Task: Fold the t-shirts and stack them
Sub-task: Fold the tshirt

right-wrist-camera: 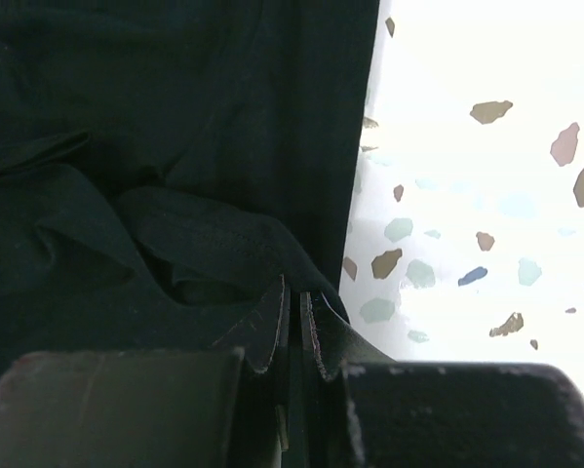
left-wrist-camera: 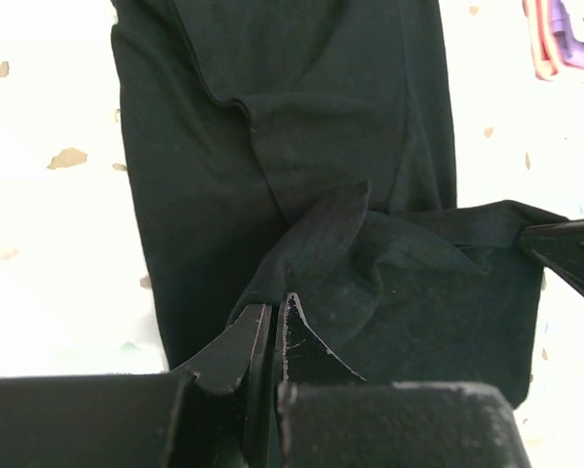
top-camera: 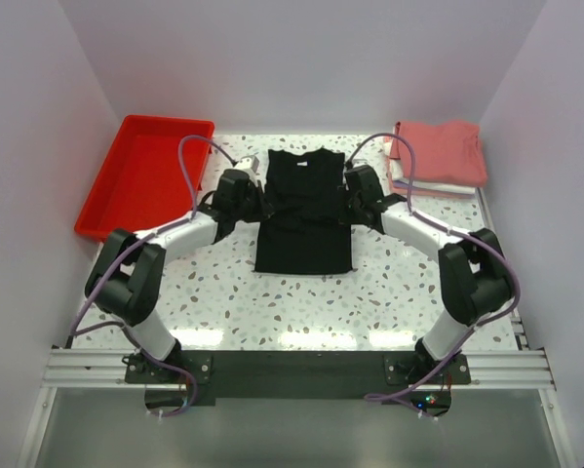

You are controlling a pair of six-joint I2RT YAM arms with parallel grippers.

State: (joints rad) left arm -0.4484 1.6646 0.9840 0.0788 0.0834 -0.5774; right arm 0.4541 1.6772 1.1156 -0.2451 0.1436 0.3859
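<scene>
The black t-shirt (top-camera: 303, 210) is lying mid-table (top-camera: 301, 302), neck toward the far wall, its cloth puckering between the arms. The left gripper (left-wrist-camera: 277, 314) and right gripper (right-wrist-camera: 293, 292) are each pinching a ridge of it, jaws nearly together, both arms reaching in low from either side. Folded shirts (top-camera: 440, 154) (salmon-red on top) are sitting stacked far right, and the red tray (top-camera: 106, 210) is sitting far left.
</scene>
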